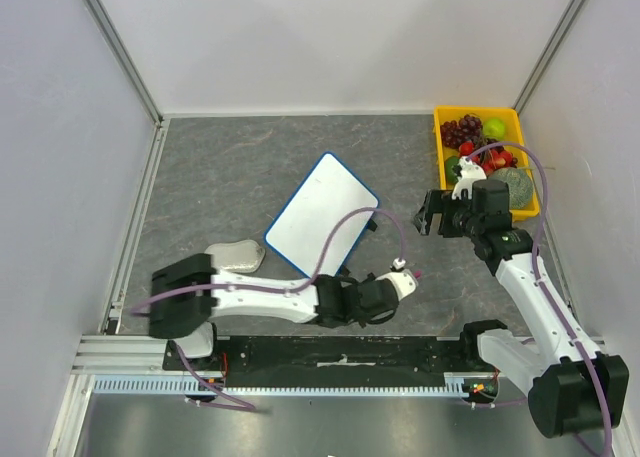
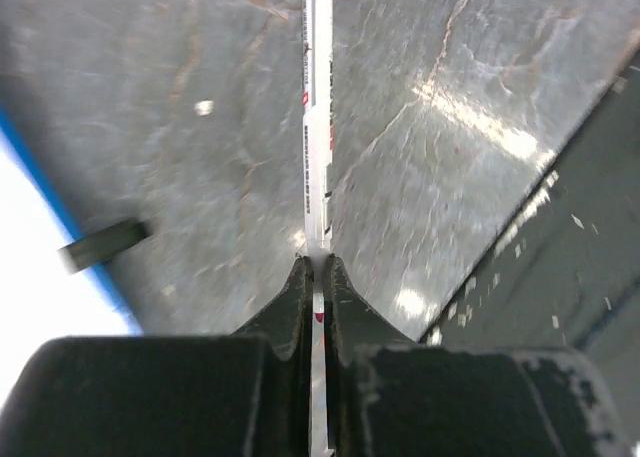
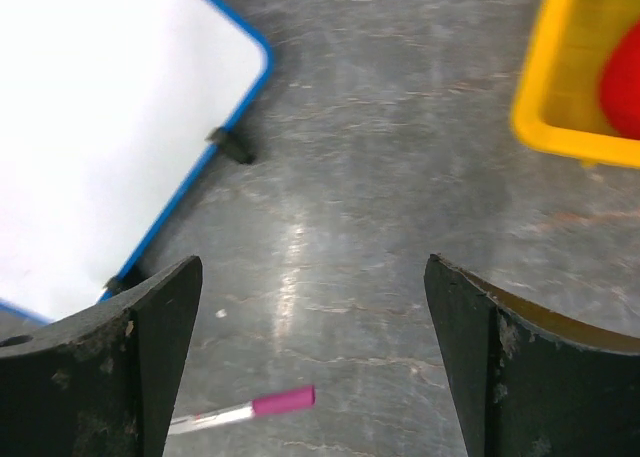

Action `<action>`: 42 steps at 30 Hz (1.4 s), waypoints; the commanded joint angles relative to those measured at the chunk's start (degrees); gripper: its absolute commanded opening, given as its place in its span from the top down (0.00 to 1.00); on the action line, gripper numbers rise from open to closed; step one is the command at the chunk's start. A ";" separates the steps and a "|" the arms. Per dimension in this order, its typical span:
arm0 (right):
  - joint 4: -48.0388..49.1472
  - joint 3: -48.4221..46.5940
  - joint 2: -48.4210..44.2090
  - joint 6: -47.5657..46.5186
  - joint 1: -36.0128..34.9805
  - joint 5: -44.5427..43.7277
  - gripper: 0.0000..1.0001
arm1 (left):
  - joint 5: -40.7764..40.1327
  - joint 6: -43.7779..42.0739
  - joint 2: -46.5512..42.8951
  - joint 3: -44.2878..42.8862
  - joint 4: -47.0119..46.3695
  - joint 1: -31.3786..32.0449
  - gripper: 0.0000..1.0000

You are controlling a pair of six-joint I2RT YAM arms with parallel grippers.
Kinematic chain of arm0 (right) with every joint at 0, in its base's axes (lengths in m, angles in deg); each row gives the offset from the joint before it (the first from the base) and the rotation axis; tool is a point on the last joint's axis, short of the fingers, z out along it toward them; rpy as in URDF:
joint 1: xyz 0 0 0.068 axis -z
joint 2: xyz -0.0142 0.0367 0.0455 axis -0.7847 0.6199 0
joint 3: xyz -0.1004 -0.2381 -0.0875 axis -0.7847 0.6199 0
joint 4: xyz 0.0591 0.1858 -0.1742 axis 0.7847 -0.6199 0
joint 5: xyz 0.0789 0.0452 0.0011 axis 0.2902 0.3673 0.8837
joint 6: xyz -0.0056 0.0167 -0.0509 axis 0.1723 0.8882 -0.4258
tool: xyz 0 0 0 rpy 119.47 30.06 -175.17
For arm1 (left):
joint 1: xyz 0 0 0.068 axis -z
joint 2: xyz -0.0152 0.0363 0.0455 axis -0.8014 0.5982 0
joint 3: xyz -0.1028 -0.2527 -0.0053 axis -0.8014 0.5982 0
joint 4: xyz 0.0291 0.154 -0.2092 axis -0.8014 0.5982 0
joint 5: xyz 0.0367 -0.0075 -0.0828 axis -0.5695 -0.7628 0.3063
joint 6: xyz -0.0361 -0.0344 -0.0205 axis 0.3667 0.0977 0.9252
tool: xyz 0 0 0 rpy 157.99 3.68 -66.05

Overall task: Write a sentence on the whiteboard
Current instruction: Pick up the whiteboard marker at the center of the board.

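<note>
The whiteboard (image 1: 322, 214), white with a blue rim, lies tilted in the middle of the grey table. Its face is plain white and the sentence is out of view. My left gripper (image 1: 398, 283) is low on the table just right of the board's near corner, shut on a thin white marker (image 2: 317, 127) that runs straight out between the jaws. The marker's magenta cap end (image 3: 283, 401) points to the right. My right gripper (image 1: 428, 220) hovers open above the table right of the board, with nothing between its fingers (image 3: 165, 317). The board's edge (image 2: 40, 277) also shows at the left of the left wrist view.
A yellow tray (image 1: 476, 111) of fruit stands at the back right, close behind the right wrist. A pale grey eraser pad (image 1: 235, 254) lies by the board's near left corner. White walls close in the table on three sides, and a metal rail (image 1: 130, 355) runs along the front.
</note>
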State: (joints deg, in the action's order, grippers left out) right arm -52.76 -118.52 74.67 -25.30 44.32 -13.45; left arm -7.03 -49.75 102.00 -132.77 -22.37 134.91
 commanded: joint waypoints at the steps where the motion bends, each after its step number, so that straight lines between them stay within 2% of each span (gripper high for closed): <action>1: 4.40 -3.20 -1.61 -0.92 -0.09 15.24 0.02 | 2.87 -10.10 -16.00 -0.33 7.86 -1.22 0.98; 7: 10.72 -5.40 -3.01 1.35 -0.18 31.15 0.02 | 9.73 -11.52 -26.20 -3.59 23.26 -7.37 0.98; 14: 38.31 -1.09 -2.49 18.92 -0.88 49.88 0.02 | 16.33 -11.78 -32.89 -4.82 31.79 -9.31 0.98; 16: 39.75 -1.35 -1.44 19.12 -3.15 51.13 0.02 | 16.95 -11.52 -34.47 -4.99 33.11 -9.31 0.98; 25: 23.32 -8.64 4.98 4.27 -17.83 54.56 0.16 | 19.41 -11.34 -38.87 -9.39 39.62 -9.31 0.98; 32: 14.36 -11.81 9.99 -3.72 -26.53 55.09 0.20 | 20.38 -11.08 -39.05 -11.24 39.98 -9.40 0.98; 36: 5.93 -14.18 12.62 -9.70 -31.20 52.20 0.22 | 21.96 -10.90 -38.52 -11.59 39.62 -9.40 0.98; 42: 1.16 -15.24 16.49 -12.96 -36.47 50.35 0.36 | 21.17 -10.99 -38.78 -11.59 39.45 -9.40 0.98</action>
State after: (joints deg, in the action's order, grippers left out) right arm -46.49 -131.30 89.64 -34.00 10.18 38.29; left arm 13.15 -59.14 63.42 -142.25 16.78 125.68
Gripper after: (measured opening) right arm 0.681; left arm 0.043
